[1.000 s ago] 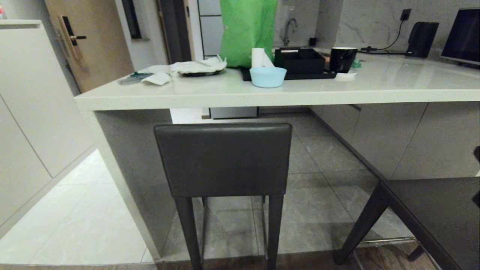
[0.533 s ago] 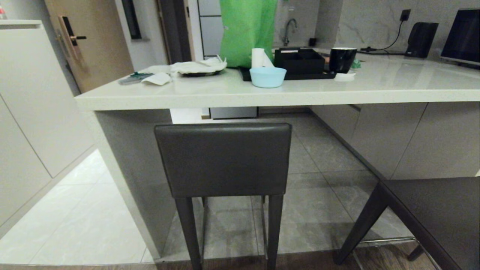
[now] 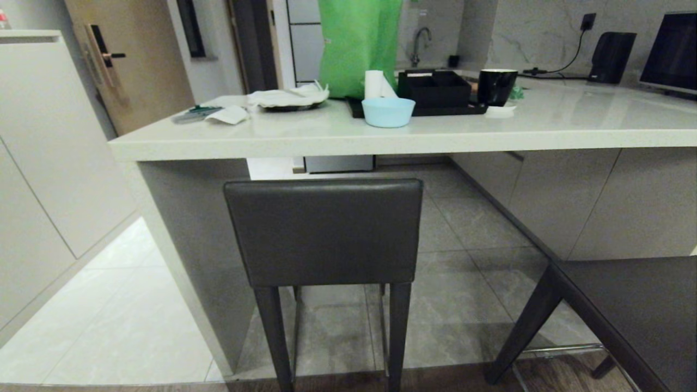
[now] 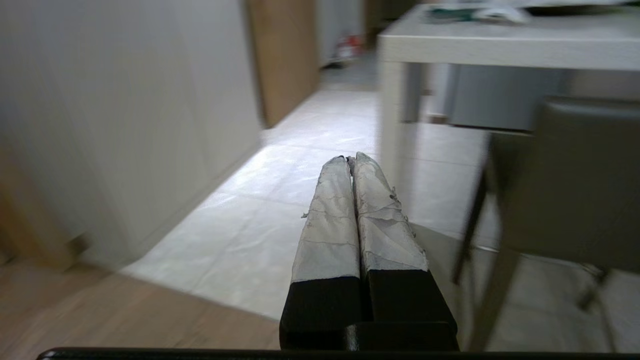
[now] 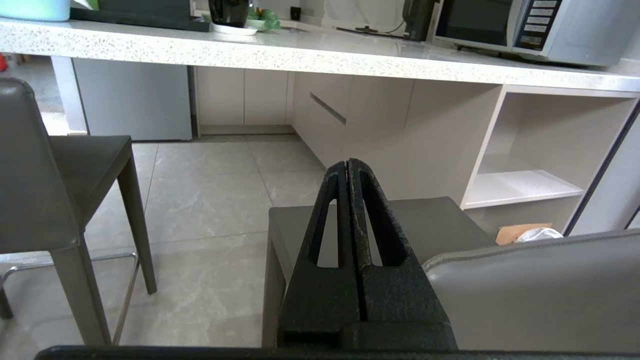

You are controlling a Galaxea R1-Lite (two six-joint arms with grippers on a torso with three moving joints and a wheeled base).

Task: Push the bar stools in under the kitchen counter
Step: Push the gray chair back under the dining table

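Two stools are seen at the counter: the left stool is placed with its backrest just below the counter's front edge and beside the end panel, while the right stool is set further out and turned at an angle, with bare tiled floor left open between them. The left gripper is held over pale floor with its taped fingers pressed together. The right gripper is held to the left of the right stool's backrest, jaws also pressed together, nothing being pinched.
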